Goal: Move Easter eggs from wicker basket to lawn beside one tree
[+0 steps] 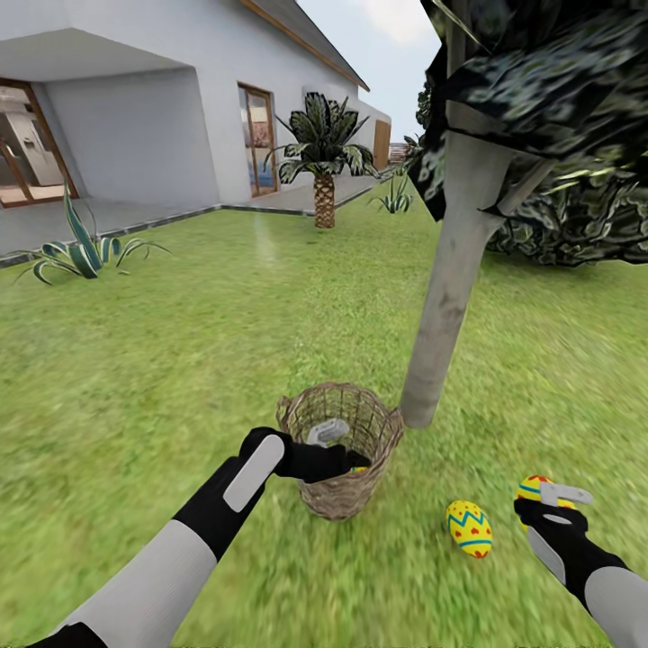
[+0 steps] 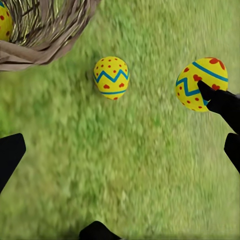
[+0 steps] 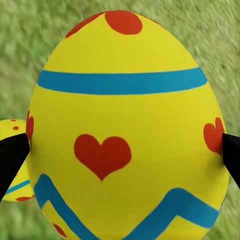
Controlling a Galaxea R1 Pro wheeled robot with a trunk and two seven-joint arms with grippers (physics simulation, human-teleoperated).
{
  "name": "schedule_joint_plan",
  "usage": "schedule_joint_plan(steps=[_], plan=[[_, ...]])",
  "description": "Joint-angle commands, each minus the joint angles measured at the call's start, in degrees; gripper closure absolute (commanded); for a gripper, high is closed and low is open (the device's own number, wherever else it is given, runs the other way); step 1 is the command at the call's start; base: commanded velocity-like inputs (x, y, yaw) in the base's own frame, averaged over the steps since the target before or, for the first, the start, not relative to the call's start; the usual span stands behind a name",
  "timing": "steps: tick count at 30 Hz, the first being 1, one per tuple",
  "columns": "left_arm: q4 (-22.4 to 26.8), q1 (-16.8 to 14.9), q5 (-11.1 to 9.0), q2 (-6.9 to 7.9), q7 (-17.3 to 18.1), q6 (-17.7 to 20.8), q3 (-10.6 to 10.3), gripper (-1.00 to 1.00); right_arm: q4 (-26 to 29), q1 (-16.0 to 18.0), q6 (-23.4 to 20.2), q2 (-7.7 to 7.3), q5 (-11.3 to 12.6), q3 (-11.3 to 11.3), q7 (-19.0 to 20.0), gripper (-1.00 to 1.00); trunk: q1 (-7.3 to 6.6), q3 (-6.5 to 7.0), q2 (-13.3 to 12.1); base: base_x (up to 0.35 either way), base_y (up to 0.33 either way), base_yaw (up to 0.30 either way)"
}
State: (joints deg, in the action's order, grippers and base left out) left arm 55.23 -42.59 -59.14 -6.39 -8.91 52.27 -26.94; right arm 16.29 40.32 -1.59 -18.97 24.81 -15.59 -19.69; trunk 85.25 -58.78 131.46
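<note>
The wicker basket [image 1: 340, 448] stands on the lawn [image 1: 180, 360] just beside the foot of the tree [image 1: 445, 306]. The left gripper [image 1: 346, 450] hovers outside the basket with its fingers spread — a yellow egg [image 2: 4, 22] lies inside by the wall, not gripped. To the right of the basket, in front of the trunk, a second egg [image 1: 469, 528] lies on the grass. Just past it the right gripper [image 1: 547, 499] pinches the third egg [image 3: 125, 130] — fingertips pressed against both its sides.
</note>
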Motion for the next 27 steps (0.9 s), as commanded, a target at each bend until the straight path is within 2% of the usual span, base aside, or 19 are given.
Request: schedule_joint_plan(steps=[1,12,16,27], plan=[[0.1,0.0,-0.6,-0.01,-0.6,0.1,0.0,-1.0,0.1,0.0,-0.2,-0.03,0.4,-0.5,-0.3,1.0,0.21,-0.24,0.4,0.0,0.0,0.0],[0.0,0.0,-0.6,-0.03,-0.6,0.1,0.0,-1.0,0.1,0.0,-0.1,-0.03,0.3,-0.5,-0.3,1.0,2.63,-2.21,4.8,0.0,0.0,0.0],[0.0,0.0,-0.6,-0.03,-0.6,0.0,0.0,-1.0,0.2,0.0,5.5,0.05,0.2,-0.7,-0.3,1.0,3.51,-2.93,6.5,0.0,0.0,0.0],[0.0,0.0,-0.6,-0.03,-0.6,0.0,0.0,-1.0,0.1,0.0,6.5,-0.01,0.3,-0.9,-0.3,1.0,5.93,-4.9,10.9,0.0,0.0,0.0]])
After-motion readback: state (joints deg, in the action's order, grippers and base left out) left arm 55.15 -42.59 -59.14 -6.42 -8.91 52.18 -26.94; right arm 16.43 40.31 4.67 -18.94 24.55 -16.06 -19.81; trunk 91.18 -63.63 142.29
